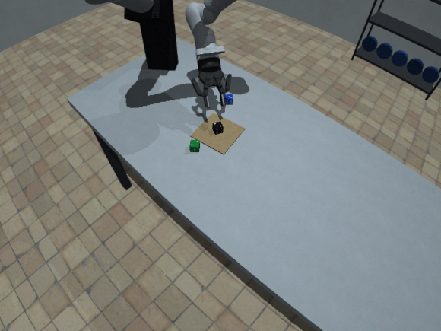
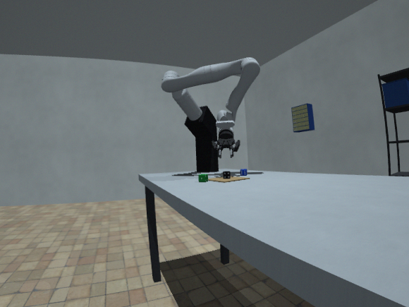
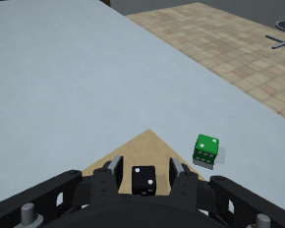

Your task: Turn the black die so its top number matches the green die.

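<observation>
In the top view the mat lies on the desk in the upper middle of the frame. One die sits on the mat's upper part. A second die sits on the desk just left of the mat's lower left edge. A third die sits above the mat, apart from it. The pincer hangs above the mat's upper corner, left of the third die. A rack stands on the floor at upper right.

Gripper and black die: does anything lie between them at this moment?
Nothing. In the exterior view the gripper hangs open above the black die, with only air between them. The die sits alone on the mat.
</observation>
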